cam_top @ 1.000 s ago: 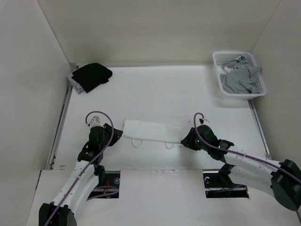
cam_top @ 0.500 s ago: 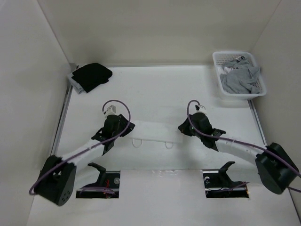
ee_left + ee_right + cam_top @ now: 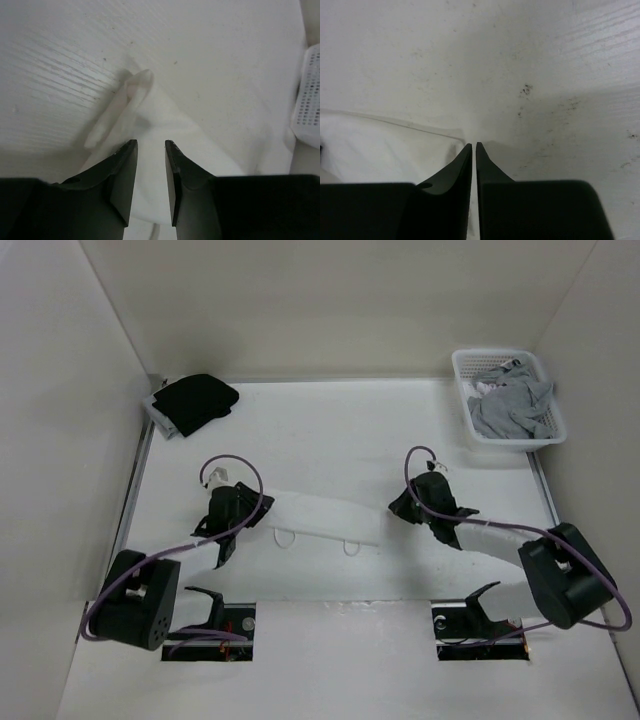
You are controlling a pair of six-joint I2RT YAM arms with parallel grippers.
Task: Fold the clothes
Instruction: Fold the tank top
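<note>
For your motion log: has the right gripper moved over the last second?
Yes. The right gripper went away from the arm bases, toward the basket, along the tank top's edge.

— What did the two arms look like from above?
— Each had white links between bulky black joints, and a thin purple cable looped over its black wrist head.
— And up close?
— The left gripper (image 3: pixel 150 145) and right gripper (image 3: pixel 473 147) showed matte black, wedge-shaped fingers on black housings.
</note>
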